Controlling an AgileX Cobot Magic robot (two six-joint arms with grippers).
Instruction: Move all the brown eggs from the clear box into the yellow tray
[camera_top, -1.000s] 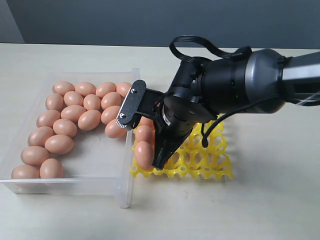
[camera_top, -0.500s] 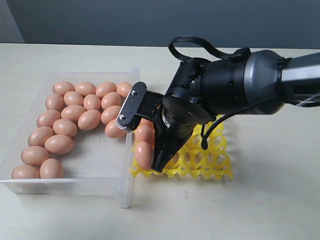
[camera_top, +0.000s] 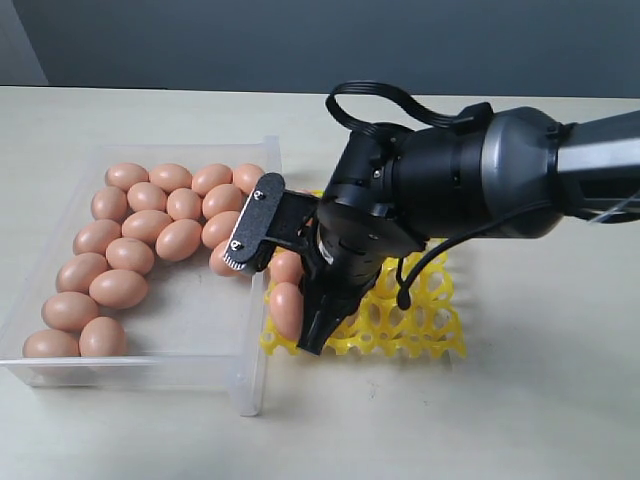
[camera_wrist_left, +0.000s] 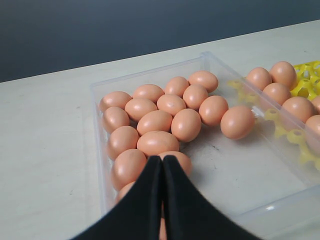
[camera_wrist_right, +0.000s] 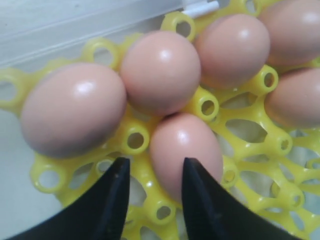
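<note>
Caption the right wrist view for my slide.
Right gripper open over an egg seated in the yellow tray among other eggs.

Pale beige tabletop (camera_top: 540, 410) filling the near and middle ground, dark blue-grey wall (camera_top: 250, 40) along its far edge, paler grey strip (camera_top: 14, 50) at far left, soft even light, faint shadows

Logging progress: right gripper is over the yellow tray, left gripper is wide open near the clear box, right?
No. The left gripper is shut, fingers pressed together; the left wrist view shows it. It is near the clear box, and the right gripper is over the yellow tray.
</note>
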